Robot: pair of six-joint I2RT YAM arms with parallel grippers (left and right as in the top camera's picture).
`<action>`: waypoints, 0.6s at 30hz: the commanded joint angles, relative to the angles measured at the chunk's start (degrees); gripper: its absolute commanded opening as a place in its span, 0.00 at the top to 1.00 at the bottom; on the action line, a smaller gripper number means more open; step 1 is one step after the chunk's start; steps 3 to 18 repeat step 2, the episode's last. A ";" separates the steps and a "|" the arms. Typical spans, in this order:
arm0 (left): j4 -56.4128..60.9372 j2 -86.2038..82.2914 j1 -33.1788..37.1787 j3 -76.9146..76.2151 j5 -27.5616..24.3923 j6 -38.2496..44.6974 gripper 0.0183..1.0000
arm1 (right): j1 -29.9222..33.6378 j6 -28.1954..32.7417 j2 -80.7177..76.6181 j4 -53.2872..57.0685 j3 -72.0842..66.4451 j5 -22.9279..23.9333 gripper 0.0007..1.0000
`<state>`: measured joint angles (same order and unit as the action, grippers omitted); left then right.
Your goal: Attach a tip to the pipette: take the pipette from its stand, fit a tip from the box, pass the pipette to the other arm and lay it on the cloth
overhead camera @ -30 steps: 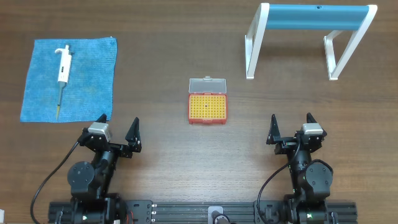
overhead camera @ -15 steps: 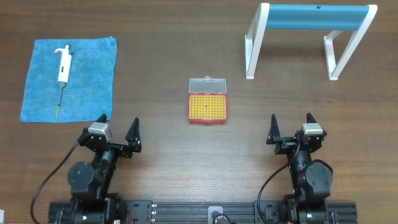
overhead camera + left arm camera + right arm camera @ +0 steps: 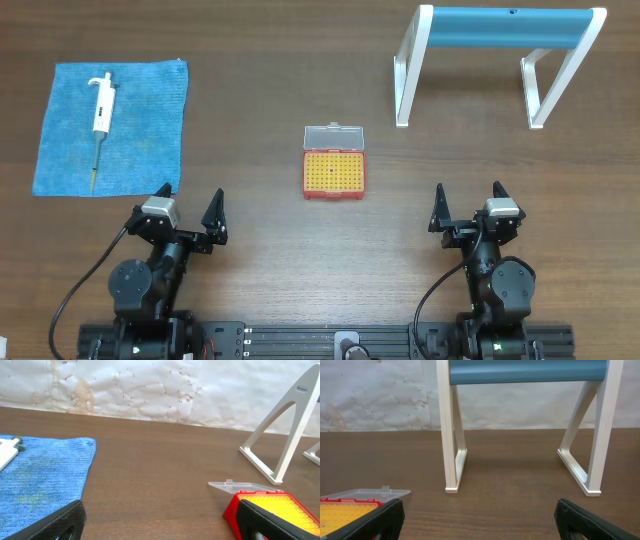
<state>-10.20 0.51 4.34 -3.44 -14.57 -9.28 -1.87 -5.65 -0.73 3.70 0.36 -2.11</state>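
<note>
Pipette (image 3: 101,105), yellow tip fitted, lies on blue cloth (image 3: 150,140), upper left of top view; left wrist view cuts it off at left edge. Tip box (image 3: 334,173) centre, lid open, partly hidden by fingers in wrist views. Stand (image 3: 500,25) upper right. Left gripper (image 3: 190,208), right gripper (image 3: 468,203): jaws spread, empty.

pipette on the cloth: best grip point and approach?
Grip the pipette on its thick white body, from straight above, jaws closing across its width. It lies flat on the cloth, so its sides are free; the thin shaft and yellow tip look too slender.
</note>
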 commanded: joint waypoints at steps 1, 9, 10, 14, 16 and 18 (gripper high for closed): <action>0.17 -0.33 -0.24 0.35 0.63 -0.15 0.04 | 0.35 0.59 0.68 0.35 -0.13 -0.31 0.02; 0.17 -0.33 -0.24 0.35 0.63 -0.15 0.04 | 0.35 0.59 0.68 0.35 -0.13 -0.31 0.02; 0.17 -0.33 -0.24 0.35 0.63 -0.15 0.04 | 0.35 0.59 0.68 0.35 -0.13 -0.31 0.02; 0.17 -0.33 -0.24 0.35 0.63 -0.15 0.04 | 0.35 0.59 0.68 0.35 -0.13 -0.31 0.02; 0.17 -0.33 -0.24 0.35 0.63 -0.15 0.04 | 0.35 0.59 0.68 0.35 -0.13 -0.31 0.02; 0.17 -0.33 -0.24 0.35 0.63 -0.15 0.04 | 0.35 0.59 0.68 0.35 -0.13 -0.31 0.02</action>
